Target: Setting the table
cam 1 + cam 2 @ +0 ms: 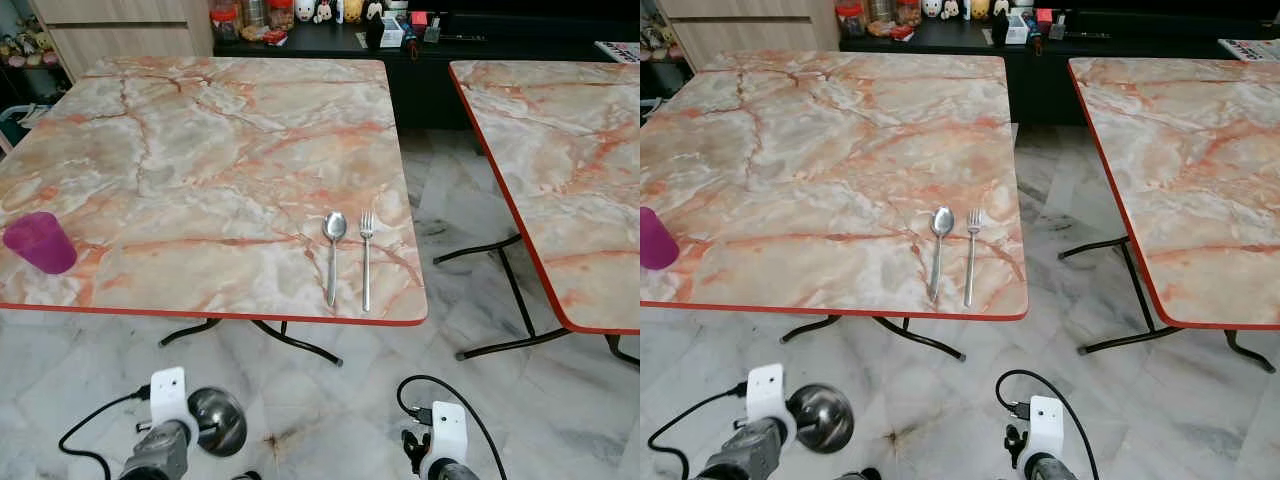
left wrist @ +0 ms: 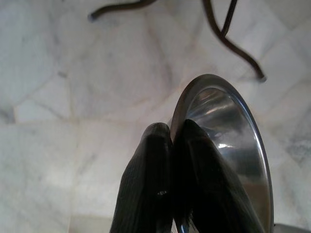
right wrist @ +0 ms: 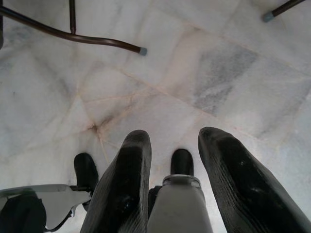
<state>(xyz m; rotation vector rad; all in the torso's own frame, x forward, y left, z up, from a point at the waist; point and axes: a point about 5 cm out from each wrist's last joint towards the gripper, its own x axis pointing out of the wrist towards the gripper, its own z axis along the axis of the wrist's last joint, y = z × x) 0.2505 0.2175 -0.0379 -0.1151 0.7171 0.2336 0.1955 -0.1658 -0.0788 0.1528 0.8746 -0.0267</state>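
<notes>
My table (image 1: pixel 200 150): marble pattern, cream-grey with orange-pink veins, red edge, black legs. Second table (image 1: pixel 560 150): same pattern and edging. Cup (image 1: pixel 40 242): magenta. Spoon (image 1: pixel 333 255) and fork (image 1: pixel 366 260): silver. Bowl (image 2: pixel 228 141) pinched in my left gripper (image 2: pixel 175 141): shiny steel; fingers black. Floor (image 1: pixel 330 420): pale grey-white marble tiles. My right gripper (image 3: pixel 175 145): black.

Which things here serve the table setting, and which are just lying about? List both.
For the job: steel bowl held in left gripper, spoon, fork, purple cup.
Lying about: jars and toys on the dark sideboard, second table.
</notes>
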